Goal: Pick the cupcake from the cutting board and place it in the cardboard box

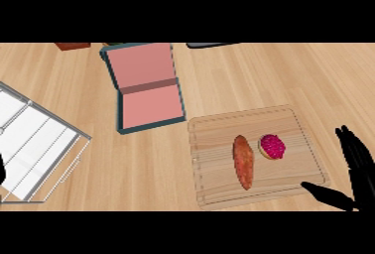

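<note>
A cupcake [273,146] with pink-red topping lies on the right part of the wooden cutting board [219,193]. The box [150,106] lies open at upper centre, teal outside and pink inside, its lid folded back. My right hand [356,171] is at the right edge, fingers straight and pointing up, thumb [327,195] over the board's lower right corner. It is open, holds nothing, and stands right of the cupcake without touching it. Only a dark sliver of my left hand [2,171] shows at the left edge.
An orange-brown sweet potato [243,162] lies lengthwise on the board just left of the cupcake. A wire dish rack [36,149] fills the left side. Small objects poke in along the top edge, among them a red-brown one [72,46] and a dark one [209,44].
</note>
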You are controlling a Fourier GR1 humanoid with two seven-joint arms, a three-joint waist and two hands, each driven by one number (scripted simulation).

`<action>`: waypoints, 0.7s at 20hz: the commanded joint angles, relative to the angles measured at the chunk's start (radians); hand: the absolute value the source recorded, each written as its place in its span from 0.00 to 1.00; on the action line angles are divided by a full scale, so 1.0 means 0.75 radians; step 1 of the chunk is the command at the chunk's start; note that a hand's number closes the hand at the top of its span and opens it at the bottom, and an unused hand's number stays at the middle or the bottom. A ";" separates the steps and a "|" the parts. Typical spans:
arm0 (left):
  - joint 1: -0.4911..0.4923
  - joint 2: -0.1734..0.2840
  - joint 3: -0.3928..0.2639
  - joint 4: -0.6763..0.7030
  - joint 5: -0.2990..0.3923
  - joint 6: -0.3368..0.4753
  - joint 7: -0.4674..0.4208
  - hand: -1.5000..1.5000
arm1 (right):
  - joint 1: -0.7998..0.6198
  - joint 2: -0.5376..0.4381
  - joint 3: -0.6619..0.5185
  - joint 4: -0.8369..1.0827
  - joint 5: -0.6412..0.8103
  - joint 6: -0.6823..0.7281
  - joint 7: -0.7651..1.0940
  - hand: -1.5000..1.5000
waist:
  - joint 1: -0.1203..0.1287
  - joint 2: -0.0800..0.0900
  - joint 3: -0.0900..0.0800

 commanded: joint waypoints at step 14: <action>-0.038 0.056 -0.308 -0.078 -0.049 -0.390 0.002 0.50 | -0.020 0.028 0.206 -0.321 0.104 0.365 0.559 0.00 | -0.028 0.035 -0.013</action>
